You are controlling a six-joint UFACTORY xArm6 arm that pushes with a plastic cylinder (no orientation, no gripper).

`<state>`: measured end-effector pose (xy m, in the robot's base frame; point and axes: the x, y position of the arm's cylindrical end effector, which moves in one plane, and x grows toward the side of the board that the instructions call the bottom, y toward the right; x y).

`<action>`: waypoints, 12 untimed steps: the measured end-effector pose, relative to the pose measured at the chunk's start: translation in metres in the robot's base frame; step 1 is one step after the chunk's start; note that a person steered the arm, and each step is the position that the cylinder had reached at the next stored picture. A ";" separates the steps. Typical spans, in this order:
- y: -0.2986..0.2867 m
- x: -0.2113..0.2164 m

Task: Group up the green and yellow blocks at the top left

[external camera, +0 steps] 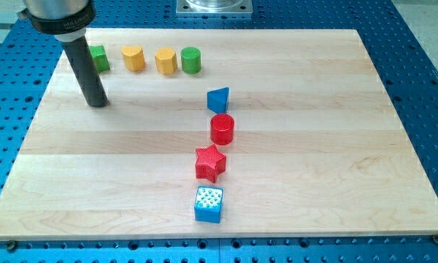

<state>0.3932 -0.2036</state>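
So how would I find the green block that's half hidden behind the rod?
Start at the wooden board and go to its top left corner, where four blocks form a row. The green block is leftmost, partly hidden behind the dark rod, whose tip rests just below it. The other green cylinder ends the row's right.

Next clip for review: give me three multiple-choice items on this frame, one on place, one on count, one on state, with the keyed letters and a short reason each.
1. Where is my tip?
A. below the leftmost green block
B. beside the blue cube
C. right of the red star

2. How many red blocks are on the board?
A. one
B. two
C. three

3. How do the two yellow blocks lie?
A. stacked
B. side by side, apart
C. on opposite board edges

Key: 1 A, the tip sits just under the green block at the view's top left. 2 B, a red cylinder and a red star. 3 B, the yellow blocks stand in one row with a gap.
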 end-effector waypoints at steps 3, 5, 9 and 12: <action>-0.009 0.005; -0.039 0.013; -0.100 -0.057; -0.003 -0.101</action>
<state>0.2927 -0.2064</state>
